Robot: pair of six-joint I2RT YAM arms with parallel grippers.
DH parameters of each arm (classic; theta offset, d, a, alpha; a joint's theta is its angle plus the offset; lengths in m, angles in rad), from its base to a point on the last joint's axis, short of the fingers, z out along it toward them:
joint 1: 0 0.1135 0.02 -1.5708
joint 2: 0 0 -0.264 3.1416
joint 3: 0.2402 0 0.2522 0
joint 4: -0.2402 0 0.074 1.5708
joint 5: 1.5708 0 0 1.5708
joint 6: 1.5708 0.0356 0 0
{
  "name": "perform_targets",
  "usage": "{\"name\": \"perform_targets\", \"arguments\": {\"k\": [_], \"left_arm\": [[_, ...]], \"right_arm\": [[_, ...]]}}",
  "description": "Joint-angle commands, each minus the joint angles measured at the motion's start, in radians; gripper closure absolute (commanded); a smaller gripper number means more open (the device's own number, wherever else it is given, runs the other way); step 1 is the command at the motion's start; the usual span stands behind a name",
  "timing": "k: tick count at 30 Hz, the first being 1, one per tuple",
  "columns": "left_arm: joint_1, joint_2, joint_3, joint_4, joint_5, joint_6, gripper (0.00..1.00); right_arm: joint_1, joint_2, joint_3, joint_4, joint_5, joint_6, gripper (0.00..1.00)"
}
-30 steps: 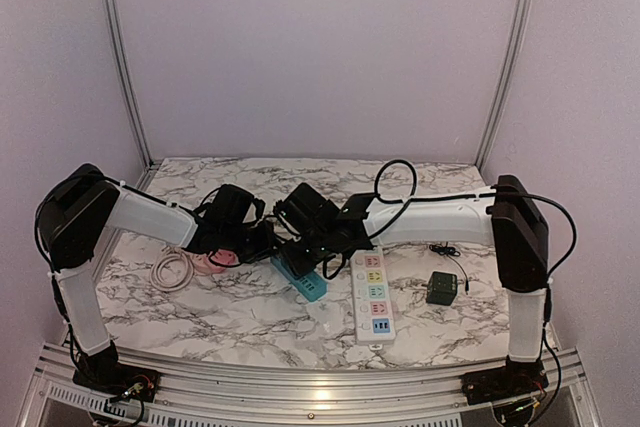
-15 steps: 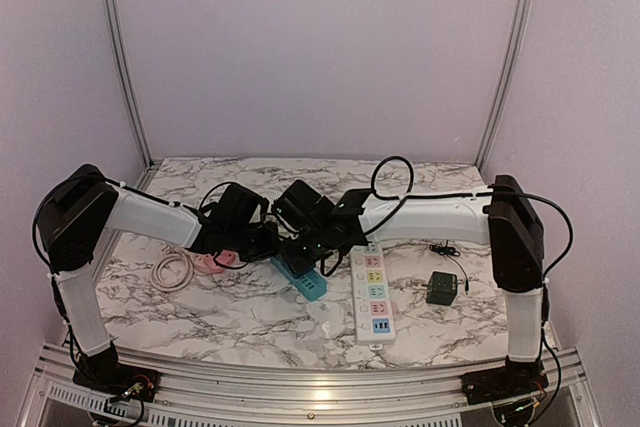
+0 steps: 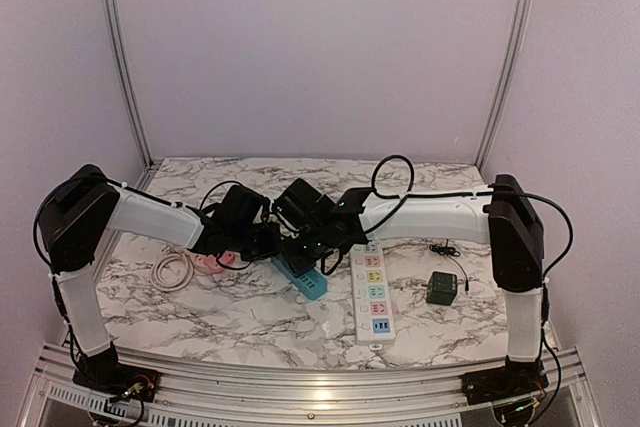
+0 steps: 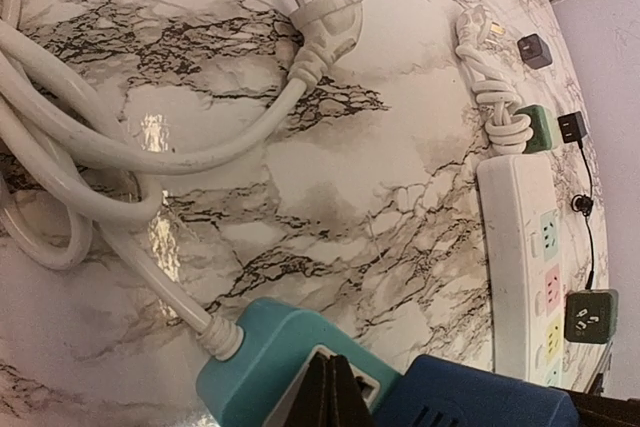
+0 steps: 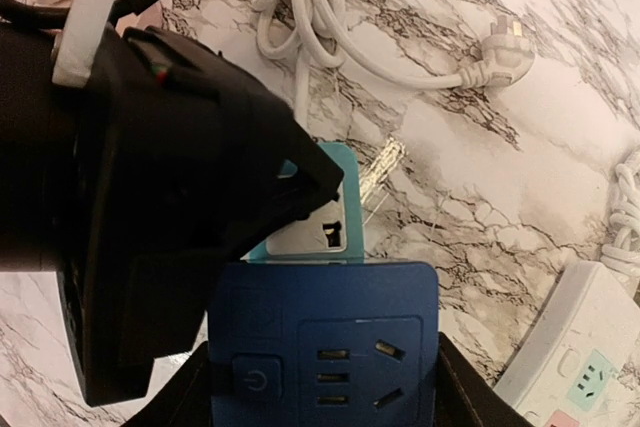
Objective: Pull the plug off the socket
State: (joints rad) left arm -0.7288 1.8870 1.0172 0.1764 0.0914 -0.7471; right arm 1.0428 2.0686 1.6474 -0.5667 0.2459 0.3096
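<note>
Hands meet at teal socket (image 3: 303, 279): right hand (image 5: 320, 397) clamps blue plug (image 5: 325, 327), left hand (image 4: 330, 389) (fingers together) rests on socket

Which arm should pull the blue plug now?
Right: its tool grips the blue plug by its sides, while the left tool rests shut on the teal socket, placed to brace it.

White arm links (image 3: 150, 217) with black joints (image 3: 75, 209) (black cables (image 3: 395, 172) looping).
</note>
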Motion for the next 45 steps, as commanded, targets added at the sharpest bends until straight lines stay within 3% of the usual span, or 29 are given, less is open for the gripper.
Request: {"name": "perform_targets", "arguments": {"k": [1, 29, 34, 38, 45], "left_arm": [[-0.012, 0.092, -0.053, -0.242, -0.042, 0.012, 1.0], [-0.012, 0.104, -0.062, -0.233, -0.035, 0.018, 1.0], [-0.012, 0.075, -0.058, -0.226, -0.011, 0.02, 1.0], [-0.012, 0.047, -0.041, -0.226, 0.015, 0.023, 1.0], [-0.018, 0.005, -0.01, -0.186, 0.112, 0.005, 1.0]], "right_arm": [[-0.025, -0.073, 0.037, 0.087, 0.052, 0.007, 0.85], [-0.074, -0.143, -0.071, 0.13, 0.01, 0.045, 0.86], [-0.072, -0.144, -0.099, 0.131, 0.004, 0.052, 0.85], [-0.061, -0.142, -0.114, 0.128, 0.007, 0.045, 0.78], [-0.05, -0.13, -0.134, 0.125, 0.01, 0.052, 0.8]]}}
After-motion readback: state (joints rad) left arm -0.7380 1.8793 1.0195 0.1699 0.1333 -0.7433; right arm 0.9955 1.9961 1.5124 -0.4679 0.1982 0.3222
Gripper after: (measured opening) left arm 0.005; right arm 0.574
